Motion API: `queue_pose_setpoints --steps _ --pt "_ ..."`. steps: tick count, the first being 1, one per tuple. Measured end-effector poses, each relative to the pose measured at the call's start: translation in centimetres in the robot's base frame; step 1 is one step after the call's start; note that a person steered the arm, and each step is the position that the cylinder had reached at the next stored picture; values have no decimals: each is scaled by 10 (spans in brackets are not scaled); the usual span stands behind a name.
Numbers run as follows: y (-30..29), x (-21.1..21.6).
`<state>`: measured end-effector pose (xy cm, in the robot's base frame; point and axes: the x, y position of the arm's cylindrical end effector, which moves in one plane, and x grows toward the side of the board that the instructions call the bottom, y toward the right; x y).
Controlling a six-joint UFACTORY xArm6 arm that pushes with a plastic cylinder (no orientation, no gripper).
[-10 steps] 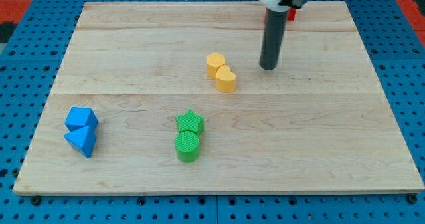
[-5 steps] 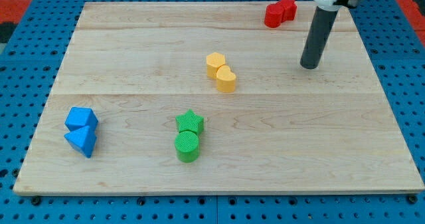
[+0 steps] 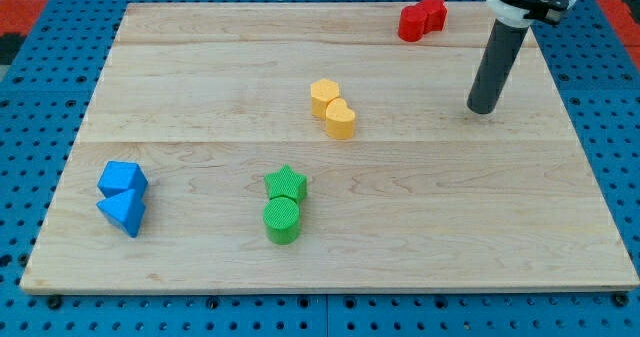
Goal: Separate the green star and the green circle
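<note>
The green star (image 3: 286, 183) sits near the board's lower middle. The green circle (image 3: 282, 220) lies just below it, touching it. My tip (image 3: 482, 108) is at the board's right side, far up and to the right of both green blocks, touching no block.
Two yellow blocks (image 3: 332, 107) touch each other near the centre. Two red blocks (image 3: 422, 19) sit at the top right, up and left of my tip. Two blue blocks (image 3: 123, 197) sit at the lower left. The wooden board (image 3: 500, 217) lies on a blue pegboard.
My tip has moved to the right and slightly down, from beside the yellow blocks to the board's right side, uncovering the red blocks. No block has moved.
</note>
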<state>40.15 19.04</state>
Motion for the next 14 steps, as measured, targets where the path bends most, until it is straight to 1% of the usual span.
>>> queue_pose_setpoints --steps 1,2,3,5,6,7,8,9,10,11,12,13,14 --pt "-10 66" --pt "-47 127" --pt "-106 178" --pt "-118 182" --pt "-142 200" --pt "-167 198" --pt "-176 163" --pt "-180 151" --pt "-190 120" --pt "-223 83" --pt "-202 86" --pt "-188 98" --pt "-185 112"
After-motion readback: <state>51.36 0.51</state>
